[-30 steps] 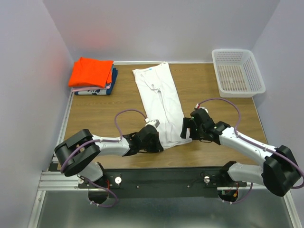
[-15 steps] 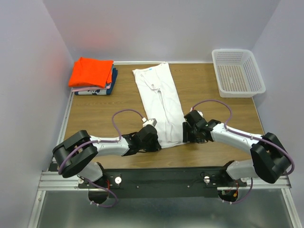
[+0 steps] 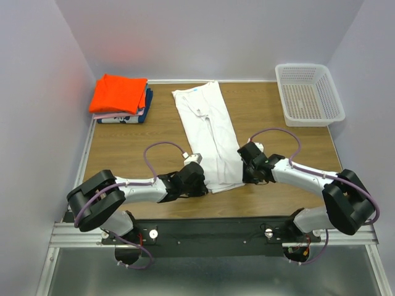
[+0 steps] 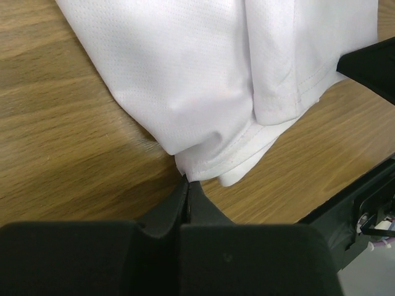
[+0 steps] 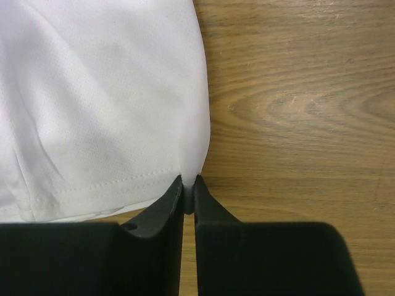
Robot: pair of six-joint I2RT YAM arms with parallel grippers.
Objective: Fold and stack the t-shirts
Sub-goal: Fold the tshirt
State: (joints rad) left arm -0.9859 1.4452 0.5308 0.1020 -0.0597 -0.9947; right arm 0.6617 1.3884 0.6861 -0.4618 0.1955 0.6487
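The right hand (image 5: pixel 189 185) had been lowered to the near right corner of the white shirt (image 3: pixel 207 132), where it was seen pinched narrow on the hem. The left hand (image 4: pixel 187 184) had been kept at the near left corner, closed, apparently on the hem edge, though little cloth could be made out between its tips. With both near corners held, a fold toward the collar was judged ready. The orange and blue stack (image 3: pixel 120 97) lay far left of the shirt, its lower layers largely hidden.
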